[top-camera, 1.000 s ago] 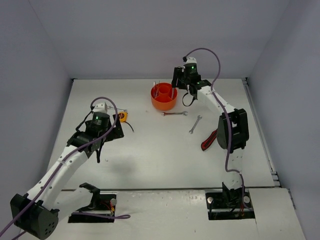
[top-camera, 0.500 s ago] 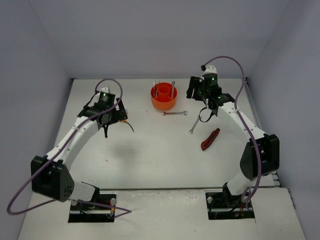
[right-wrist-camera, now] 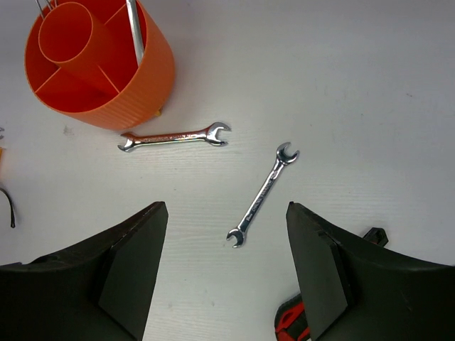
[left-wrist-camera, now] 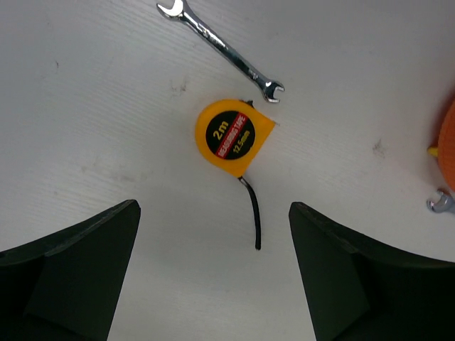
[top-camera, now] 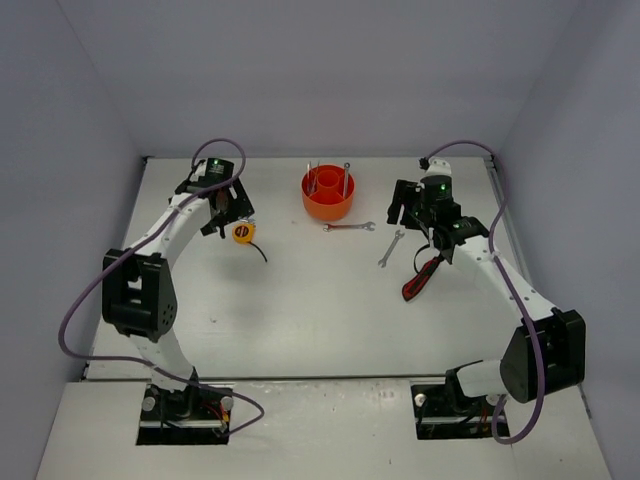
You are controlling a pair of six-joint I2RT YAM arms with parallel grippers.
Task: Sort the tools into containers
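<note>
The round orange tub (top-camera: 328,197) stands at the back middle with silver tools upright in its compartments (right-wrist-camera: 134,32). One silver wrench (top-camera: 349,227) lies just in front of the tub, and a second wrench (top-camera: 390,248) lies to its right. Both show in the right wrist view (right-wrist-camera: 174,136) (right-wrist-camera: 263,193). The red-black utility knife (top-camera: 420,280) lies nearer. The yellow-black tape measure (top-camera: 241,232) lies left of the tub, and another wrench (left-wrist-camera: 220,41) lies beyond it. My left gripper (top-camera: 225,208) is open and empty above the tape measure (left-wrist-camera: 233,138). My right gripper (top-camera: 403,210) is open and empty above the wrenches.
The tape measure's black strap (left-wrist-camera: 252,220) trails toward my left gripper (left-wrist-camera: 213,284). A wrench end (left-wrist-camera: 441,204) shows beside the tub's edge (left-wrist-camera: 448,145). The knife's tip (right-wrist-camera: 291,323) sits by my right gripper's (right-wrist-camera: 227,277) right finger. Walls enclose the table on three sides.
My left arm has swung back until its gripper sits above the tape measure. My right gripper has moved from beside the tub rightward and nearer, over the loose wrenches.
</note>
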